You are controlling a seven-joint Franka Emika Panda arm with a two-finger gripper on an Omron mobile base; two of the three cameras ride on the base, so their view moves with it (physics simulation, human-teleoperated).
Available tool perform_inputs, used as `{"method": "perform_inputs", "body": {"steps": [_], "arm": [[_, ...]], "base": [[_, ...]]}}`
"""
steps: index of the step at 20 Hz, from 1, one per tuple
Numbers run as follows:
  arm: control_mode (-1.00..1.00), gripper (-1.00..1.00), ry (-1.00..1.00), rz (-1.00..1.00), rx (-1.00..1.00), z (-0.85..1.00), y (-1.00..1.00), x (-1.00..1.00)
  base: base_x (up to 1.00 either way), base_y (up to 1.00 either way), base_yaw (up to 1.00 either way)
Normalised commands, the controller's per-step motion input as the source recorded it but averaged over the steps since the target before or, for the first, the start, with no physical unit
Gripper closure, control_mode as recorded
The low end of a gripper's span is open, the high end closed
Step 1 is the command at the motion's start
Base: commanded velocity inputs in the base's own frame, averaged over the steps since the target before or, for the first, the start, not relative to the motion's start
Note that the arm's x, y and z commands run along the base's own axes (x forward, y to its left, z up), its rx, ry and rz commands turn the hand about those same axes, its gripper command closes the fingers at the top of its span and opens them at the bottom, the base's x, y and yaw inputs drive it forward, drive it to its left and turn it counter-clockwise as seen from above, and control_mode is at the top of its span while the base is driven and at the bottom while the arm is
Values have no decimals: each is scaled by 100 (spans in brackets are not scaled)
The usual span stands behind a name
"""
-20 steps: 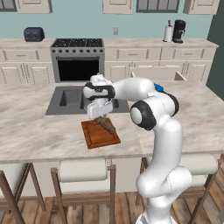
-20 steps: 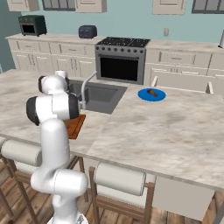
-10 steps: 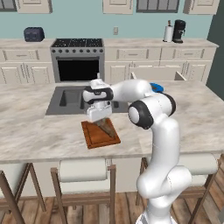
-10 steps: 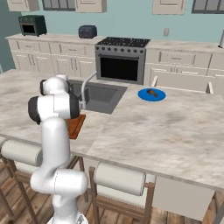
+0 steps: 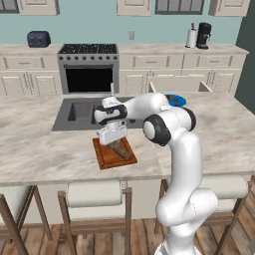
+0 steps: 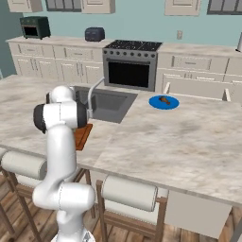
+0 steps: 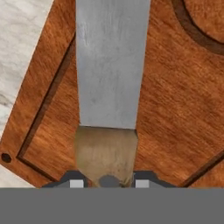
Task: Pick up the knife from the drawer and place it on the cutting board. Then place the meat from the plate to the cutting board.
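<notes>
Here the jaws [image 7: 105, 177] are closed on the wooden handle of the knife [image 7: 111, 65], the two dark tips pressed against the handle's sides in the hand view, with almost no gap beyond the handle itself. Straight ahead of the jaws the grey blade runs out over the cutting board [image 7: 170, 109], and in the left base view the knife [image 5: 119, 148] hangs low above the cutting board [image 5: 110, 155], tilted (whether the tip already touches the wood I cannot tell). Just beyond the board's edge, to one side of the jaws, lies the pale marbled worktop [image 7: 22, 57]. Well away from the jaws, past the sink [image 6: 111, 101], the blue plate [image 6: 164, 102] sits on the same worktop with the meat [image 6: 164, 99] on it, untouched. Behind the plate the open drawer [image 6: 194, 87] stands pulled out.

The first step looks nearly finished: the knife is over its target but not yet let go. The next move calls for settling it flat within the board's rim, opening the jaws, lifting clear, then reaching across to the plate.
</notes>
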Motion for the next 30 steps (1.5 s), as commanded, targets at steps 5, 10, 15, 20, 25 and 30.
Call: {"method": "perform_inputs", "body": {"steps": [5,10,15,20,25,30], "arm": [[-100,100,0,1,-3,-37,0,14],[-100,-100,0,2,-2,-48,11,5],[-100,-100,-2,0,0,0,0,-5],[-100,-100,-1,0,3,34,-6,-21],[-100,-100,0,0,3,60,-8,-50],[-100,-100,-14,0,1,48,-35,-82]], "base": [[0,0,0],[0,0,0],[0,0,0],[0,0,0],[0,0,0],[0,0,0]]}}
